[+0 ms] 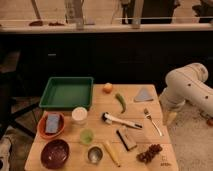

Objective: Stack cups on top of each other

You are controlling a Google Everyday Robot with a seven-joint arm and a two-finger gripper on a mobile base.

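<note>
Spread and holding nothing, the gripper (170, 118) hangs fingers-down at the end of the white arm (189, 89), just off the right edge of the wooden table (100, 100). Closest to it, just to its left, lies a fork (153, 122), and a little further back from there a grey cloth (144, 94). Left of the gripper and toward the front edge sits a bunch of grapes (149, 153). Further left come a dark block (126, 139), a white-handled brush (121, 121) and a green pepper (120, 102), with an orange (107, 88) behind the pepper. Past a banana (112, 153), well apart from the gripper, the silver cup (95, 154) stands near the front edge. The green cup (86, 136) stands just beyond it, slightly further left and back. Both are upright on the table, near each other and not stacked. A white tub (79, 115) is behind the green cup. Farthest from the gripper are the green tray (66, 93), an orange bowl (42, 131) holding a blue sponge (52, 123), and a dark red bowl (55, 153).
</note>
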